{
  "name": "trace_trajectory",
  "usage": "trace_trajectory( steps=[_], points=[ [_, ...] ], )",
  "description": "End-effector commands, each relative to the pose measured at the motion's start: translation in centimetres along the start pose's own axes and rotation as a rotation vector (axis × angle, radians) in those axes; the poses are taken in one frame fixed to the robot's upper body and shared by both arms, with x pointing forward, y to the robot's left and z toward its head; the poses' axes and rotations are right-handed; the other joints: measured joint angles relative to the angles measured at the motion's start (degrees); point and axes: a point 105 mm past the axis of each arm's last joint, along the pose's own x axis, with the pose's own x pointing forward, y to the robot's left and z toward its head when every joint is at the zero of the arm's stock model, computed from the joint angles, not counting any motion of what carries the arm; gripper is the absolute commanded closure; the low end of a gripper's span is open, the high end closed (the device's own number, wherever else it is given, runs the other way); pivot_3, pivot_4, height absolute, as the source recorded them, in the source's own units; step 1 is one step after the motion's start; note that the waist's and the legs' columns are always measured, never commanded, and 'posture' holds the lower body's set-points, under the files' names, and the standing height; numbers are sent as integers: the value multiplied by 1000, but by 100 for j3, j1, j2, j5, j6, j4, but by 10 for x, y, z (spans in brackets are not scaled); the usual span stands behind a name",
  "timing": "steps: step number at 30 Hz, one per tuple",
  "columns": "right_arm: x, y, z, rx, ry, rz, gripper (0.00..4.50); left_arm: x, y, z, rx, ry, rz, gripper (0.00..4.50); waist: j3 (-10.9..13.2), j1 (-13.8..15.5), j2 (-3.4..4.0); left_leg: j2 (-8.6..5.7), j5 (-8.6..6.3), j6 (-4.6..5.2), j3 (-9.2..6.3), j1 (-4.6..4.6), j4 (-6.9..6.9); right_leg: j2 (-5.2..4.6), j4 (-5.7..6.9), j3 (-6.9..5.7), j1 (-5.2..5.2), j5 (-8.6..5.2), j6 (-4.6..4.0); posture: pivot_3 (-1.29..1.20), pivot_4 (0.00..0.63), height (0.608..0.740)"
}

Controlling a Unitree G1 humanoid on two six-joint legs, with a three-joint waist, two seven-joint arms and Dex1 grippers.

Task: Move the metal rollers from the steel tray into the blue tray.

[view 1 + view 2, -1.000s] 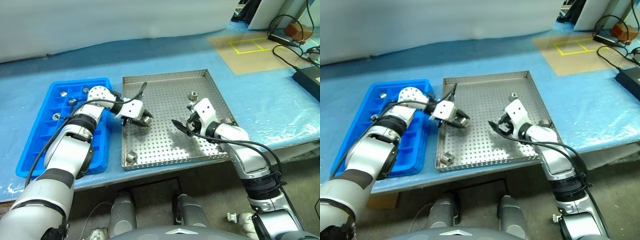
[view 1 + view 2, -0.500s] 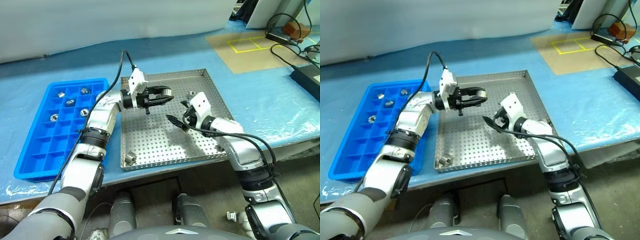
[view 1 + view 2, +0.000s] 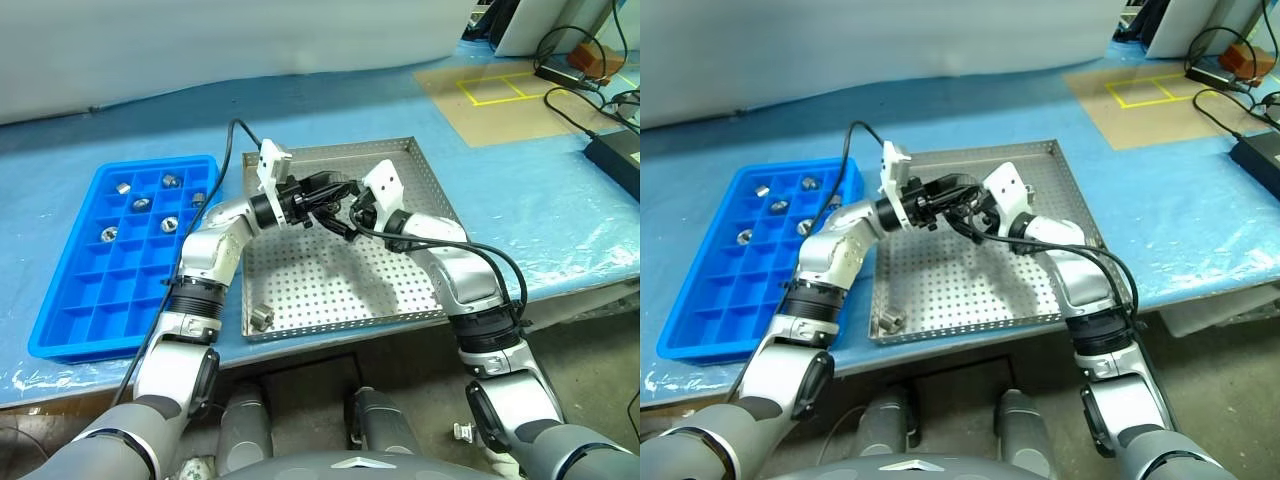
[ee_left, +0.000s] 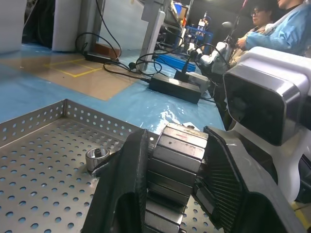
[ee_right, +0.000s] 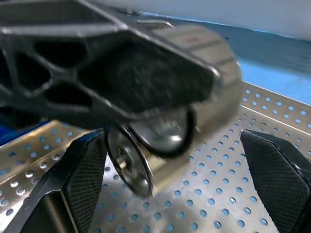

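Blue tray (image 3: 70, 320): six rollers | steel tray (image 3: 330, 290): two | left gripper (image 4: 167, 179) clenching roller (image 4: 177, 160) | right gripper (image 5: 175, 194) released

Head views: bright, even light from above, all sharp. Soft gray shadow under the arms on the steel tray (image 3: 330, 280); tray is shiny w/ pale glare spots. Blue sheet on the table (image 3: 540, 200) has small white glints. Left wrist view: room at the back is dim, close things clear. Right wrist view: big close stuff is blurry, out of focus.
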Motion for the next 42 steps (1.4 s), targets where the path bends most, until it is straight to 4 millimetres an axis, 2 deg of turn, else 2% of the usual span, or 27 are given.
trace_trajectory(
  steps=[1, 3, 6, 13, 20, 27, 32, 42],
  points=[
    [2, 2, 18, -23, -66, 17, 0, 6, -11, 16, 29, -55, -43, 3081, 0, -3, 0, 1, 0, 0, 0, 0, 0, 0, 0, 0, 0, 0, 0, -283, 150, 740],
    [1, 2, 18, -20, -68, 18, 0, 7, -12, 17, 27, -58, -46, 3081, 0, -8, 0, 1, 0, -1, 0, 2, 0, 1, 1, 1, 0, 0, 0, -286, 150, 740],
    [0, 2, 18, -17, -70, 18, 620, 9, -13, 17, 27, -61, -50, 3081, 0, -9, 0, 2, 1, -2, 0, 3, 0, 1, 0, 1, 0, 0, 0, -290, 150, 740],
    [-2, 0, 15, -31, -61, 10, 2907, 10, -13, 17, 32, -58, -58, 3081, 0, -7, 0, 1, 1, -2, 0, 2, -1, 1, 0, 1, 0, 0, 0, -296, 150, 740],
    [-2, -3, 14, -50, -56, 2, 2912, 10, -13, 17, 34, -59, -54, 3081, 0, -9, 0, 1, 1, -2, 0, 3, 0, 2, 0, 2, 0, 0, 0, -295, 150, 740],
    [-3, -13, -4, -191, 31, -57, 2912, 11, -12, 16, 35, -59, -35, 3081, 0, -8, 0, 1, 1, -2, 0, 2, 0, 1, 1, 2, 0, 0, 0, -292, 150, 740],
    [-4, -19, -29, -351, 130, -84, 2912, 9, -10, 16, 40, -60, -19, 3081, 0, -11, 0, 0, 1, -2, 0, 3, 1, 2, 1, 2, 0, 0, 1, -279, 150, 740],
    [-1, -21, -36, -496, 152, -74, 2912, 9, -7, 18, 50, -73, 11, 3081, 1, -10, -1, 0, 1, -1, 0, 1, 3, 2, 1, 3, -1, 0, 1, -255, 150, 740]
  ],
)
